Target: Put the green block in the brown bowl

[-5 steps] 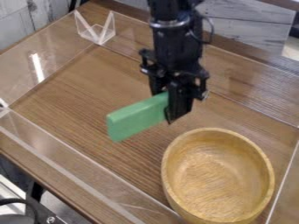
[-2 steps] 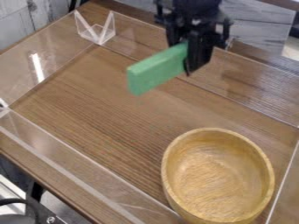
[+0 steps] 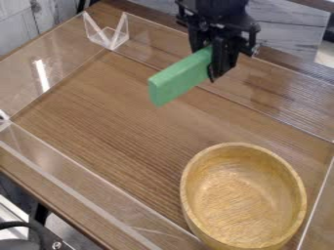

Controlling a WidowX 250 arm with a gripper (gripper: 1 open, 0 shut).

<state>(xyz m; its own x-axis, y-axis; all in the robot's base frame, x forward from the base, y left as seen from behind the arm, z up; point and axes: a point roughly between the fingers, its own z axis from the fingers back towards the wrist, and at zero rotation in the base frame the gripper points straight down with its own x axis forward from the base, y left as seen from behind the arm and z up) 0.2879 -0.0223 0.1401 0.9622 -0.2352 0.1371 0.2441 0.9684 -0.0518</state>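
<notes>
The green block (image 3: 179,78) hangs in the air above the table, tilted, its right end pinched by my gripper (image 3: 217,62), which is shut on it and points down. The black fingers (image 3: 225,54) reach down from the top of the view. The brown bowl (image 3: 244,198) sits on the table at the lower right, well below and in front of the block, with nothing inside it.
A clear plastic wall (image 3: 53,59) runs around the wooden table (image 3: 104,127). A small clear stand (image 3: 107,31) sits at the back left. The table's front left edge (image 3: 53,186) drops off to the floor.
My gripper has lifted the green block up and away from the bowl, toward the back of the table. Over the last half second it has hardly moved.
</notes>
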